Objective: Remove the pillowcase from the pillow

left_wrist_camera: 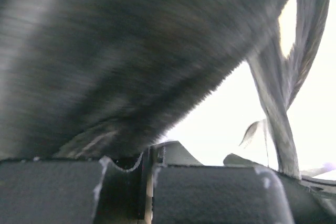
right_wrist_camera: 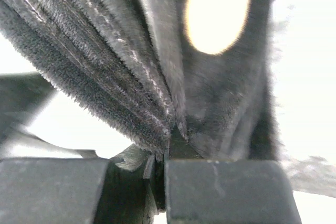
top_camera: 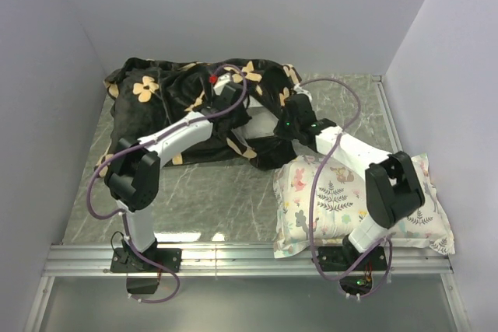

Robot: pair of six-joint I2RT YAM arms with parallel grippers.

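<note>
The black pillowcase [top_camera: 167, 106] with tan flower motifs lies bunched at the back left and centre of the table. The pillow is almost wholly hidden inside it; only a small white patch [top_camera: 261, 124] shows between the two arms. My left gripper [top_camera: 218, 83] sits on top of the pillowcase, and in the left wrist view it [left_wrist_camera: 147, 163] is shut with black fabric [left_wrist_camera: 121, 77] running into it. My right gripper [top_camera: 288, 108] is at the pillowcase's right edge. In the right wrist view it [right_wrist_camera: 166, 153] is shut on gathered folds of the pillowcase [right_wrist_camera: 157, 87].
A smaller white pillow with pastel floral print [top_camera: 342, 200] lies at the front right, under my right arm. Grey walls close in the left, back and right. A metal rail [top_camera: 233, 258] runs along the near edge of the marbled tabletop [top_camera: 210, 192].
</note>
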